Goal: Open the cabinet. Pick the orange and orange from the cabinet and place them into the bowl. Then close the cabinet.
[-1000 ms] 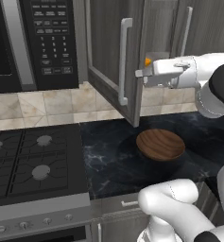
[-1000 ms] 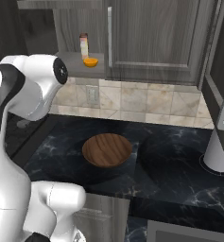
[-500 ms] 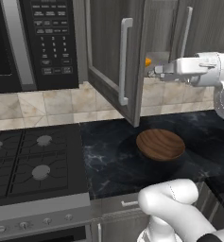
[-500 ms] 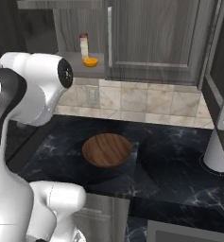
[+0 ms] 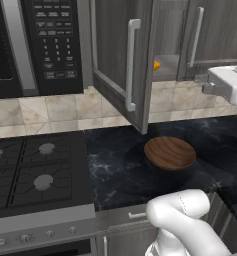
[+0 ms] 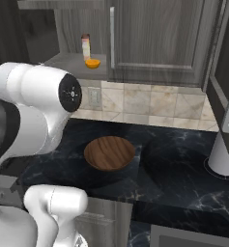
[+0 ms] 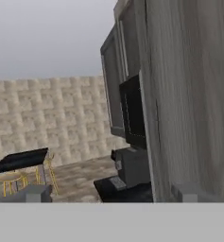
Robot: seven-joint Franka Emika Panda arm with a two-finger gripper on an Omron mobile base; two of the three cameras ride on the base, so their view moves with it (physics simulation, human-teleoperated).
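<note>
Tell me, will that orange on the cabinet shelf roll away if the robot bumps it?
Probably not. The orange looks flat-topped, like a cut half, and sits loose on the flat cabinet shelf, so a nudge would more likely slide it than roll it. It's small, so likely light. A tall thin bottle stands just behind it and might tip if the orange is knocked against it.

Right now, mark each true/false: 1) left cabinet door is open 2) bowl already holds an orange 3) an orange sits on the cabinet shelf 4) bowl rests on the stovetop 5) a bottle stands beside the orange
1) True: the left door of the cabinet is swung out.
2) False: the bowl is empty.
3) True: an orange lies on the shelf.
4) False: the bowl sits on the dark counter, right of the stove.
5) True: a bottle stands just behind the orange.
</note>
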